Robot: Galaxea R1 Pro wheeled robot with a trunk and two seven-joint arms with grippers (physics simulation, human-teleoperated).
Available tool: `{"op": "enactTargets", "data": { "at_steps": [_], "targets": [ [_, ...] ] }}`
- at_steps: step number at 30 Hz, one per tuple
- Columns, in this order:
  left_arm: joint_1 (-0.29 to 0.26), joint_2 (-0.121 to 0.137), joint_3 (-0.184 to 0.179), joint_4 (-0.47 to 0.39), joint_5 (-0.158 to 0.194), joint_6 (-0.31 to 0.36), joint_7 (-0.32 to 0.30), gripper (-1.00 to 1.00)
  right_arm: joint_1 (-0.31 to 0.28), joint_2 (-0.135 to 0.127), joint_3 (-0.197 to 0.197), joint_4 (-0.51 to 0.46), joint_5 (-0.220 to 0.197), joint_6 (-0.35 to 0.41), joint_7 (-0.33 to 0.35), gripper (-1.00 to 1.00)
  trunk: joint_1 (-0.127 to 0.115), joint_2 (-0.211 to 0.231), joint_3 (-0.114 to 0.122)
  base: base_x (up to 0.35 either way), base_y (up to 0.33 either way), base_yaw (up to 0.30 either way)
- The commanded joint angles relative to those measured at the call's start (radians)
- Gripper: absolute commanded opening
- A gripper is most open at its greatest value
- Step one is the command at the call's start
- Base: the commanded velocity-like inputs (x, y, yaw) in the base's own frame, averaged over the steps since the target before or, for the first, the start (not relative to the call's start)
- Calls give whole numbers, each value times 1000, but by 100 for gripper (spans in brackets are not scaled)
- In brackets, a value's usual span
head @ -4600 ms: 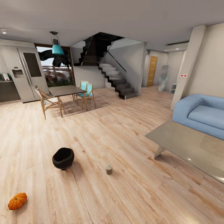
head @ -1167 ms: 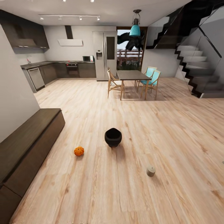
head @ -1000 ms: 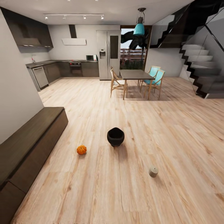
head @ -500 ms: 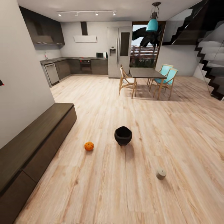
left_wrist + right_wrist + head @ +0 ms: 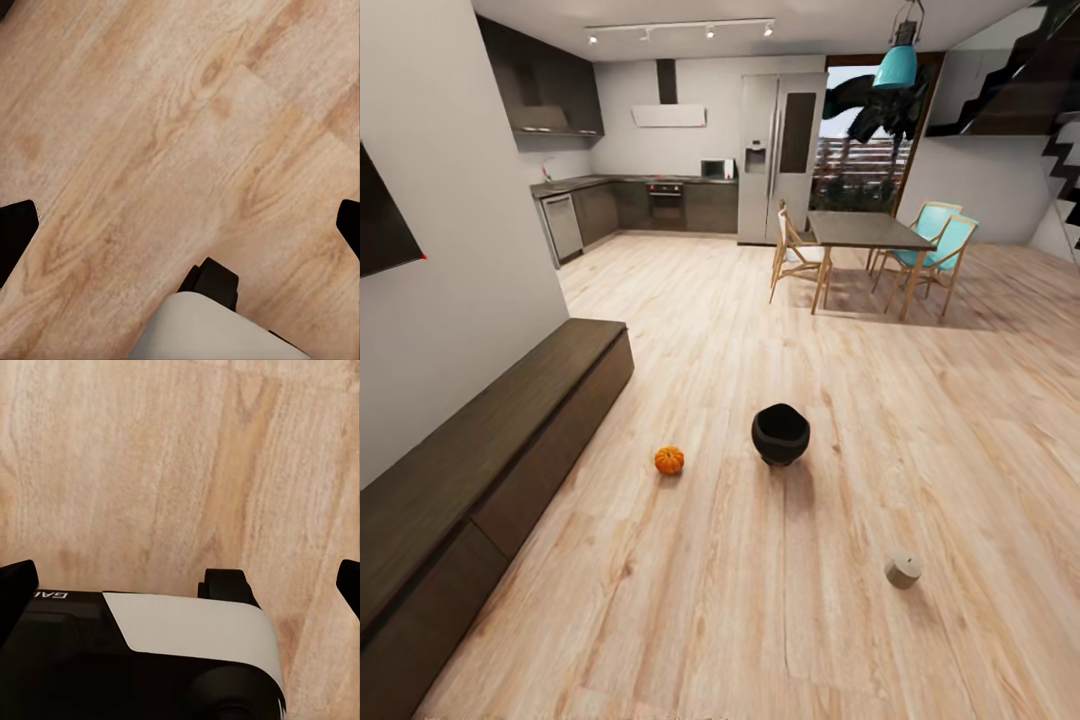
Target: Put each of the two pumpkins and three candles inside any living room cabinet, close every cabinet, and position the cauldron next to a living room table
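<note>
Head view | cabinet (image 5: 480, 470) cut off | candle (image 5: 903, 570) wick perhaps blurred

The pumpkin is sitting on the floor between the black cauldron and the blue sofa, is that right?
Not quite. The pumpkin does sit on the floor beside the black cauldron, but on its other side is the long dark-brown cabinet, not a blue sofa. The head view shows this.

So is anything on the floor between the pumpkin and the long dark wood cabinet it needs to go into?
Nothing visible. In the head view the pumpkin sits on bare wood floor, with open planks between it and the cabinet. The cauldron and the candle lie on the pumpkin's other side, away from the cabinet.
</note>
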Motion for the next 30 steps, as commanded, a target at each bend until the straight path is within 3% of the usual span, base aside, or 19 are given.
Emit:
{"op": "enactTargets", "data": {
  "at_steps": [1, 30],
  "targets": [
    [-1, 0, 1, 0, 2, -3, 1, 100, 0, 0, 1, 1, 2, -3, -2, 100, 0, 0, -2, 0, 0, 197],
    [-1, 0, 1, 0, 2, -3, 1, 100, 0, 0, 1, 1, 4, -4, -2, 100, 0, 0, -39, 0, 0, 197]
  ]
}}
